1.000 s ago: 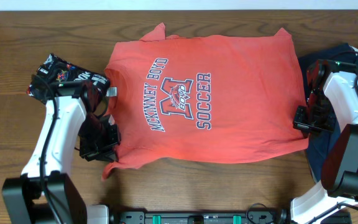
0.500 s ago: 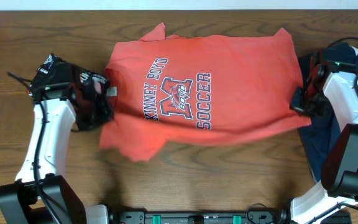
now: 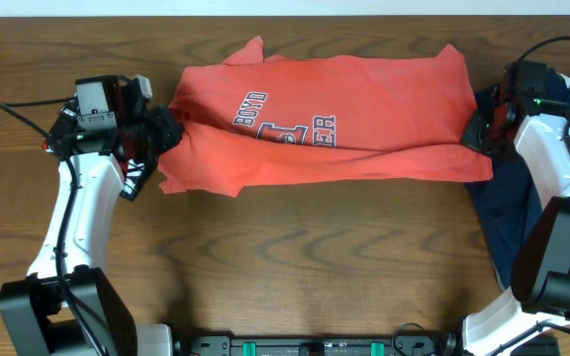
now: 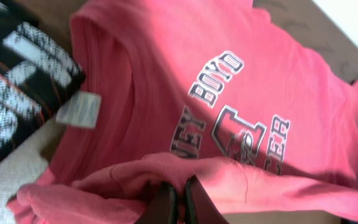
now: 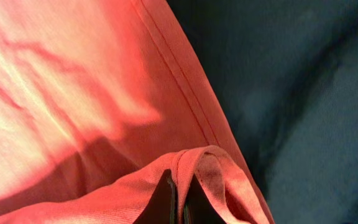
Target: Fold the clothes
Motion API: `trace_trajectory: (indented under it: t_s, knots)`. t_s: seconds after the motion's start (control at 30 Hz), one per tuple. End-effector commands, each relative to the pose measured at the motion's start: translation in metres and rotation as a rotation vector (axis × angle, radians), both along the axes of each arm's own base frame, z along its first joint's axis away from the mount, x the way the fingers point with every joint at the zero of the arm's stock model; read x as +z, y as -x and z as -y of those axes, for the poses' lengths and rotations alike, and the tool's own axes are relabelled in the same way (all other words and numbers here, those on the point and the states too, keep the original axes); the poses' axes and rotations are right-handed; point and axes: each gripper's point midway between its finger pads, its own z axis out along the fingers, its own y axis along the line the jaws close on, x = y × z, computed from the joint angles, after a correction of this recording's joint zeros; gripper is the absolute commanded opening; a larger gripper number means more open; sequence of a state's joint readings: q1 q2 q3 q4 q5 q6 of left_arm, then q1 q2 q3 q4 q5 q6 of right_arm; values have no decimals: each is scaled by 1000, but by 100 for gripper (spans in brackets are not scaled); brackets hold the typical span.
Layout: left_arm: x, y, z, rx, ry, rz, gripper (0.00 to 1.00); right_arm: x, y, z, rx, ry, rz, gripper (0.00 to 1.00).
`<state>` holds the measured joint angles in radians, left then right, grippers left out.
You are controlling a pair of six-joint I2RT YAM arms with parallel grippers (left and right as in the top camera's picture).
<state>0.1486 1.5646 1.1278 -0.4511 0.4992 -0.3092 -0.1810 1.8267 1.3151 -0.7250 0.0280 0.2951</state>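
The red shirt [image 3: 344, 148] lies across the far half of the table [image 3: 315, 277], toward 12 o'clock, chest up, collar at 9 o'clock and hem at 3 o'clock; its near long edge is raised and drawn over toward 12 o'clock, covering the lower lettering, so the first lengthwise fold looks about half made; the flap is not yet laid flat, and, as I judge it, the far side and the crosswise folds remain. The left gripper [image 3: 163, 138] has its jaws pinched tight on the flap at the collar end; the right gripper [image 3: 476, 133] has its jaws clamped on the hem corner. Counted: one red shirt; one black shirt [image 3: 132, 178] at its 9 o'clock, mostly hidden under the left arm; one navy shirt [image 3: 503, 222] at its 3 o'clock, not folded; two arms.
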Motion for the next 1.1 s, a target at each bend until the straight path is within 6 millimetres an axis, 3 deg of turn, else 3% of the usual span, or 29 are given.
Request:
trace_trajectory:
  t_s: [0.0, 0.33, 0.4, 0.43, 0.53, 0.6, 0.77, 0.93, 1.03, 1.07]
  knots:
    - [1, -9, 0, 3, 12, 16, 6, -1, -6, 2, 10, 3, 19, 1]
    - [-18, -32, -3, 38, 35, 30, 6, 7, -26, 5, 11, 20, 110, 1]
    - [-21, -38, -4, 38, 34, 41, 7, 11, -33, 6, 11, 26, 140, 8]
    - [-23, -39, -5, 38, 33, 41, 13, 12, -34, 7, 10, 29, 146, 13]
    - [-29, -35, -4, 38, 37, 13, 50, 12, -33, 13, -5, 55, 140, 25]
    - [-36, -25, -2, 39, 44, -43, 55, 10, -28, 20, -44, 89, 119, 28]
    - [-56, 11, 3, -3, 39, -202, 55, 6, -8, 35, -117, 166, 41, 30]
    - [-71, 34, 6, -35, 32, -283, 55, 0, 28, 52, -197, 251, -100, 35]
    - [-77, 40, 7, -41, 32, -299, 55, -7, 50, 58, -240, 243, -172, 32]
    - [-78, 41, 7, -41, 32, -300, 54, -11, 56, 56, -239, 222, -192, 27]
